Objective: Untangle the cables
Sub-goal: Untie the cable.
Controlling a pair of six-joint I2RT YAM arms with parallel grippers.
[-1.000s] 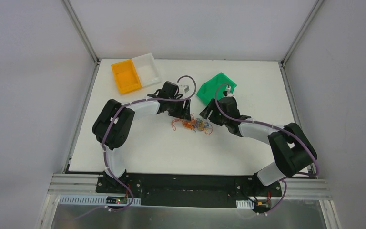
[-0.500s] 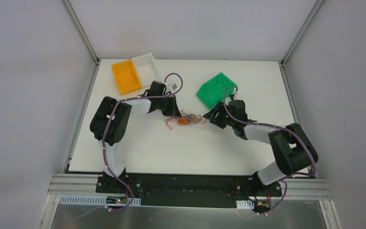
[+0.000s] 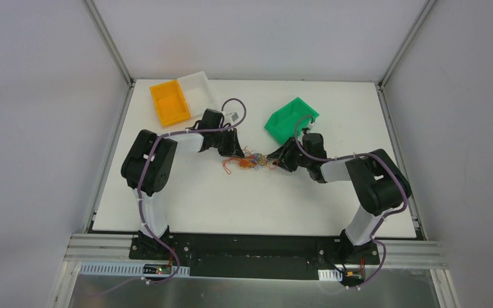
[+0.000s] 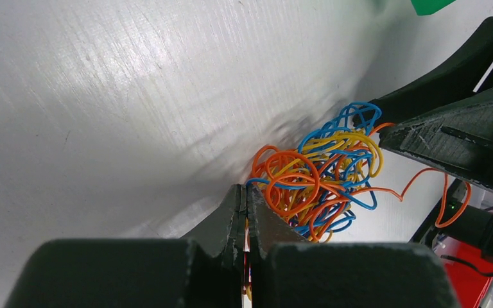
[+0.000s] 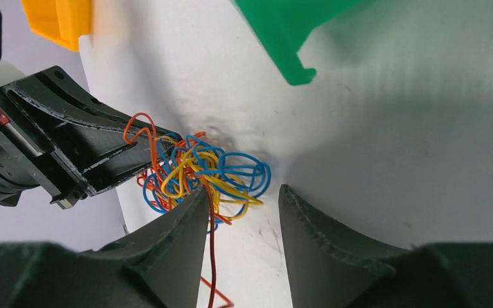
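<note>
The cables are a small clump of curly orange, blue and yellow wires in the middle of the white table. My left gripper is at the clump's left edge. In the left wrist view its jaws are pressed together, with thin strands of the cables pinched in the slit between them. My right gripper is at the clump's right edge. Its jaws stand apart, the cables lie just past the tips, and one red-orange strand runs down the inside of the left finger.
An orange bin and a white bin stand side by side at the back left. A green bin lies tilted just behind the right gripper. Both arms reach inward and meet at the clump.
My left gripper shifted left, shut on the clump's edge and dragged it slightly left. My right gripper moved left up to the clump and its jaws have narrowed.
</note>
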